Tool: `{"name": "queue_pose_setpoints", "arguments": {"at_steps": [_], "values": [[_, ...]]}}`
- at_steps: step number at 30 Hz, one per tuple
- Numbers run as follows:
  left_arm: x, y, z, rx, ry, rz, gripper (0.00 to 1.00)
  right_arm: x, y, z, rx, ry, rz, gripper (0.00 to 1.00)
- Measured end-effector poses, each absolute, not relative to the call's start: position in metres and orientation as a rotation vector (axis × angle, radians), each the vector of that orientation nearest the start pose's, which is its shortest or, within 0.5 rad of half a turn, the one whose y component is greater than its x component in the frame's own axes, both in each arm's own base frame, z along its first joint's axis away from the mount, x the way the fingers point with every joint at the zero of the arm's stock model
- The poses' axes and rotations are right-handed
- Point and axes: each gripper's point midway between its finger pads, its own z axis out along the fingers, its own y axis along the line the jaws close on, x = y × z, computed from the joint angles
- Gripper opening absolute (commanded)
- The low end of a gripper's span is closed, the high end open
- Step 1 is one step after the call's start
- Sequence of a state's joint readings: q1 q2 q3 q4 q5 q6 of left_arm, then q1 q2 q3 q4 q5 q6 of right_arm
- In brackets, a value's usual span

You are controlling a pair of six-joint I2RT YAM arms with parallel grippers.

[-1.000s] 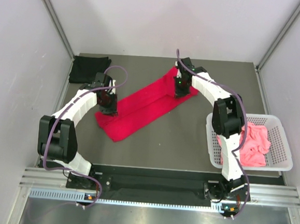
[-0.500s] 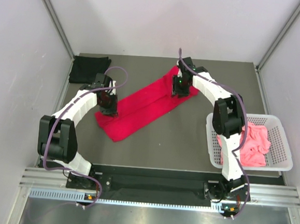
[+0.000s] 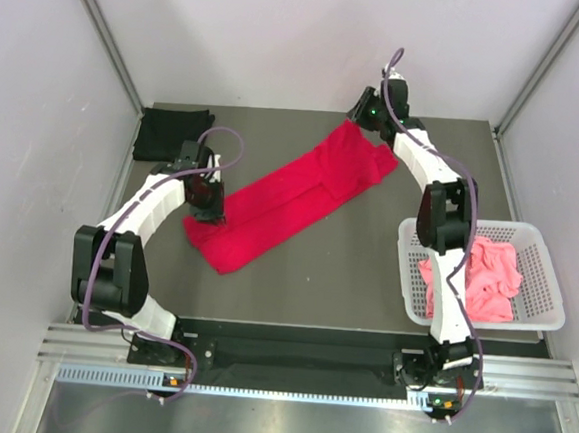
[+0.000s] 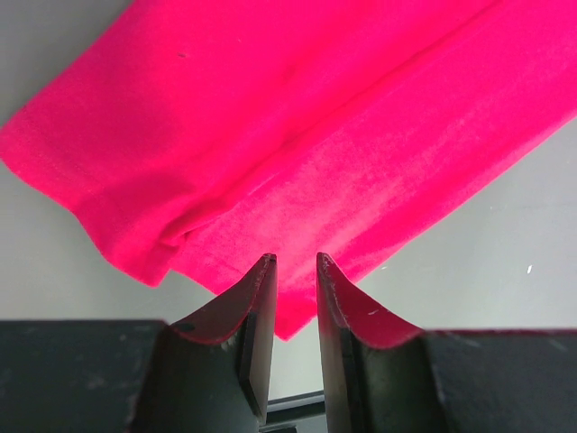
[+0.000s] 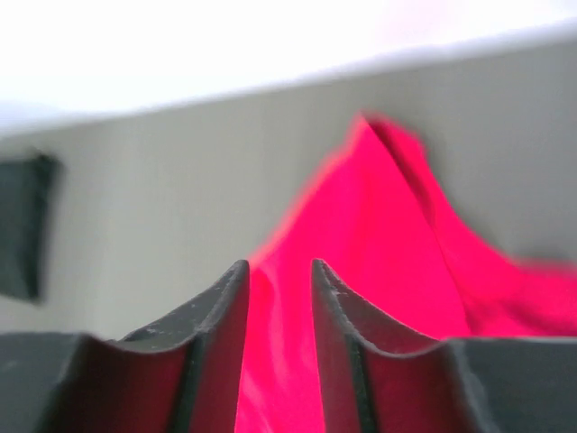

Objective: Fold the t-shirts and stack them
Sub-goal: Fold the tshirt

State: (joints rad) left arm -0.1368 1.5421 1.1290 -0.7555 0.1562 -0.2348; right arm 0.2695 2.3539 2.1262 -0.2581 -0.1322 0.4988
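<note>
White plastic lattice basket (image 3: 549, 265) sits lower right in the top view, one salmon pink t-shirt (image 3: 487, 282) crumpled inside. Left of centre, the left gripper (image 4: 296, 262) hangs over the near corner of the one red t-shirt (image 3: 281, 201), its fingers narrowly apart with nothing clamped. That shirt lies in a long diagonal band on the grey table (image 3: 365, 273), widening at its far end. Upper left, one black t-shirt (image 3: 171, 133) lies folded. At the upper centre, the right gripper (image 5: 278, 266) is narrow too; the blurred wrist view leaves any grip unclear.
</note>
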Motion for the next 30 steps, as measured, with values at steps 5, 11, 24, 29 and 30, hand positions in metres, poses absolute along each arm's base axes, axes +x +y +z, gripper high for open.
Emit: {"name": "queue_pose_setpoints", "arguments": {"at_steps": [5, 11, 24, 29, 30], "values": [[0.315, -0.069, 0.093, -0.159, 2.748, -0.324, 0.29, 0.647, 0.237, 0.153, 0.226, 2.013, 0.742, 0.17], [0.318, -0.054, 0.089, -0.269, 2.755, -0.347, 0.29, 0.66, 0.248, 0.11, 0.325, 2.029, 0.829, 0.12], [0.316, -0.056, 0.075, -0.288, 2.803, -0.366, 0.29, 0.671, 0.249, 0.083, 0.46, 2.04, 0.74, 0.07], [0.316, -0.056, 0.069, -0.302, 2.819, -0.361, 0.3, 0.684, 0.253, 0.076, 0.524, 2.009, 0.706, 0.07], [0.317, -0.056, 0.069, -0.311, 2.82, -0.361, 0.3, 0.684, 0.252, 0.072, 0.538, 2.013, 0.696, 0.07]]}}
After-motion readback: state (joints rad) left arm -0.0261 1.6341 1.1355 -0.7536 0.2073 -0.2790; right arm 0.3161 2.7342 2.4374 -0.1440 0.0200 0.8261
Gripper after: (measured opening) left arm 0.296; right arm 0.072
